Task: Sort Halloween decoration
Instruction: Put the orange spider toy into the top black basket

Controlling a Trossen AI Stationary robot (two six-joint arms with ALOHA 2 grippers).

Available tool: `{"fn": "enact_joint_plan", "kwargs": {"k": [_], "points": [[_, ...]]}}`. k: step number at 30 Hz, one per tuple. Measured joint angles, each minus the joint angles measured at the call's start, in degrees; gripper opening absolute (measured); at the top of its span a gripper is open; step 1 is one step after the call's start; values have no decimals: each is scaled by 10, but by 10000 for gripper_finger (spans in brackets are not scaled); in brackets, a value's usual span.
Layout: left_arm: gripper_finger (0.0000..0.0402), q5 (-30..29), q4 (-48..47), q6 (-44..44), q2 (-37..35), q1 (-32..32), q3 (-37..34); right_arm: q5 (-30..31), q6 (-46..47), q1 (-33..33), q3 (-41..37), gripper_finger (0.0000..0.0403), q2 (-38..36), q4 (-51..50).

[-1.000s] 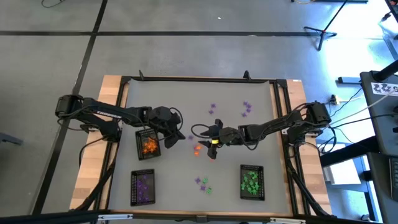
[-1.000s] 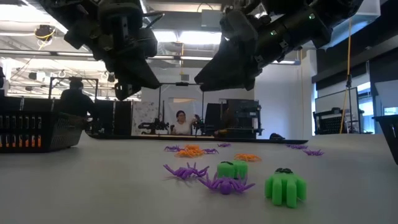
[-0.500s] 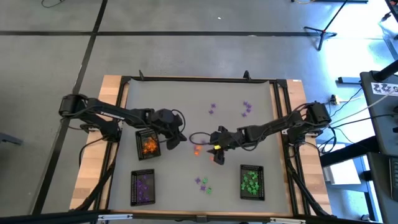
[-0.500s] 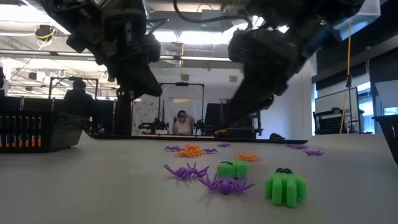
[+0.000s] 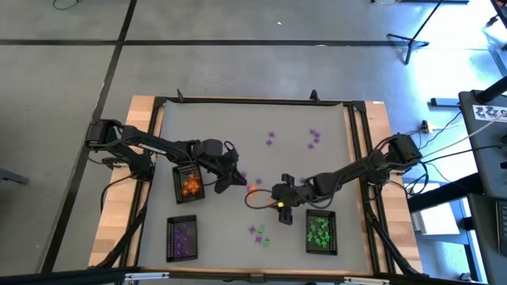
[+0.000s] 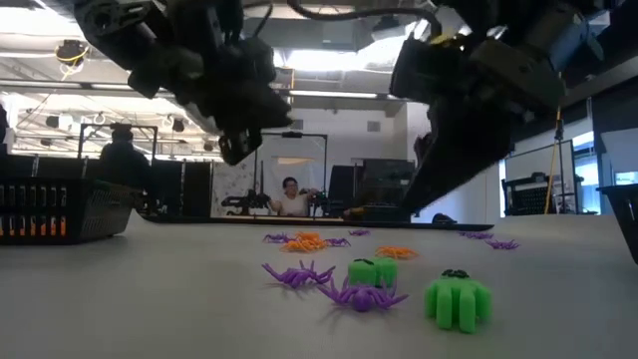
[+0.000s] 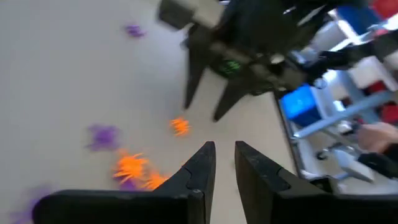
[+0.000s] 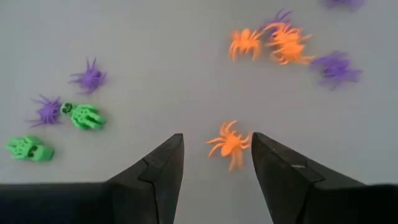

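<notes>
My right gripper (image 8: 214, 155) hangs low over the middle of the table (image 5: 238, 127) with its fingers spread wide and nothing between them, a lone orange spider (image 8: 230, 142) lying on the surface just inside the gap and close against one finger. My left gripper (image 7: 224, 165), beside the tray of orange pieces (image 5: 188, 184), shows only a narrow slit between its fingers and grasps nothing that I can see. The remaining Halloween decoration lies loose: a small cluster of orange and purple spiders (image 8: 283, 40) near the centre, purple and green pieces (image 5: 258, 234) nearer the front edge between the purple tray (image 5: 182, 238) and the green tray (image 5: 320, 231), and a few purple ones (image 5: 314, 138) towards the back. As I judge it, the risk is in the closing: the spider sits off-centre, so one finger could reach it first and flick so light a piece aside, or catch a single leg and drop it on the way. The two arms also work close together over the centre, and carrying orange across to that tray could bring them into contact
</notes>
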Motion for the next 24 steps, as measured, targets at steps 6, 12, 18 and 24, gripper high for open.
{"fn": "enact_joint_plan", "kwargs": {"k": [6,12,18,24], "points": [[56,29,34,2,0,-3,1,5,13,-2,0,188,55,24],[56,22,22,1,0,-3,0,28,15,-1,3,171,72,28],[56,12,18,1,0,-3,0,35,14,-2,2,78,68,18],[56,11,14,0,0,-3,0,35,13,-2,2,8,68,17]]}}
